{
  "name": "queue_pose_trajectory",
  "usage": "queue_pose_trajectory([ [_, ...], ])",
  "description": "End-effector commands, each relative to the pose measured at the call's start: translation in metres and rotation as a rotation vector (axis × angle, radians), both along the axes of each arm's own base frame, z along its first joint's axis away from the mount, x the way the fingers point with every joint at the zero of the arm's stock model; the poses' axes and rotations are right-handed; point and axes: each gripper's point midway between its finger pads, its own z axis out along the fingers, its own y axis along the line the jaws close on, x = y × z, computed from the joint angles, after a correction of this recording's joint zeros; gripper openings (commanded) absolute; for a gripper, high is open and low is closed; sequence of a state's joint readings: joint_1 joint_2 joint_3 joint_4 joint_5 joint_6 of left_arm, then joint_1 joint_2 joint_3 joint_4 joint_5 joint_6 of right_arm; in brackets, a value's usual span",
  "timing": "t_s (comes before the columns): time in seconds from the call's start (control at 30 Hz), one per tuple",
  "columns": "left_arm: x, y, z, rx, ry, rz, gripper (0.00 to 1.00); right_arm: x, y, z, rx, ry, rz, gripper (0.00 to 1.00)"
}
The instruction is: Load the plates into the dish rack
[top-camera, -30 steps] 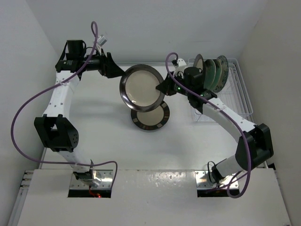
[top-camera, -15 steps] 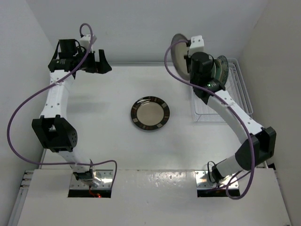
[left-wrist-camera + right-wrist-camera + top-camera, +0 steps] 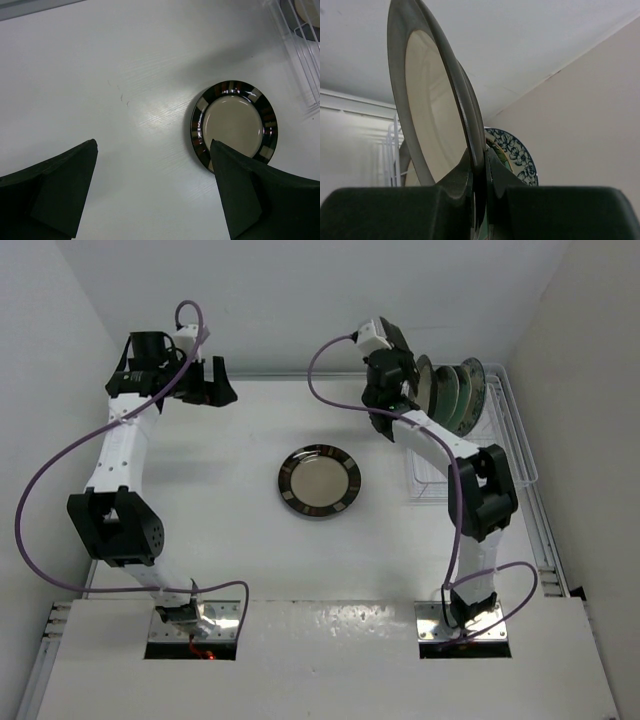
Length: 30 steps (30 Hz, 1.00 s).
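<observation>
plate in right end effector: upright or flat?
Upright: the grey-rimmed plate stands on edge, its rim pinched in the right end effector.

Glossy glazed plate, smooth white table

Handover done, plate off to the rack!
The left gripper has let go and pulled back, jaws wide. The right gripper has swung the grey-rimmed plate upright, against the standing plates in the dish rack just beyond its fingers.

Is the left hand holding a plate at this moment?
No. The left hand is wide open with nothing in it, and the brown-rimmed plate lies flat on the table beyond it.
</observation>
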State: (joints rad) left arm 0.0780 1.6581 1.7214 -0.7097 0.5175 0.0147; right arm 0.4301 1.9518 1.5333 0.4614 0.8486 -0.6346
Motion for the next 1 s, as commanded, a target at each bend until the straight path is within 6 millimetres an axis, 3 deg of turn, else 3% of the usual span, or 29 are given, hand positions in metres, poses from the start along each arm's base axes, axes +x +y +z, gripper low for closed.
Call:
queue_pose_trajectory([
  [0.0, -0.007, 0.002, 0.024, 0.014, -0.074, -0.004, 1.0, -0.023, -0.018, 0.099, 0.131, -0.345, -0.076, 0.0],
  [0.13, -0.006, 0.003, 0.022, 0.002, -0.066, -0.011, 1.0, -0.02, -0.021, 0.077, 0.166, -0.309, -0.094, 0.0],
  [0.17, -0.006, 0.003, 0.022, 0.002, -0.066, -0.011, 1.0, -0.017, -0.018, 0.06, 0.175, -0.259, -0.086, 0.0],
  [0.23, -0.006, 0.003, 0.022, 0.002, -0.066, -0.011, 1.0, -0.018, -0.018, 0.051, 0.235, -0.261, -0.088, 0.0],
  [0.27, -0.006, 0.003, 0.022, 0.002, -0.066, -0.011, 1.0, -0.019, -0.021, 0.035, 0.226, -0.217, -0.102, 0.0],
  [0.37, -0.004, 0.007, 0.018, 0.001, -0.057, -0.002, 1.0, -0.022, -0.024, 0.012, 0.264, -0.177, -0.122, 0.0],
  [0.6, -0.005, 0.007, 0.016, 0.0, -0.048, -0.002, 1.0, -0.026, -0.027, -0.02, 0.277, -0.128, -0.152, 0.0],
  [0.97, -0.005, 0.007, 0.016, 0.0, -0.048, -0.002, 1.0, -0.017, -0.024, -0.068, 0.347, -0.025, -0.176, 0.0],
])
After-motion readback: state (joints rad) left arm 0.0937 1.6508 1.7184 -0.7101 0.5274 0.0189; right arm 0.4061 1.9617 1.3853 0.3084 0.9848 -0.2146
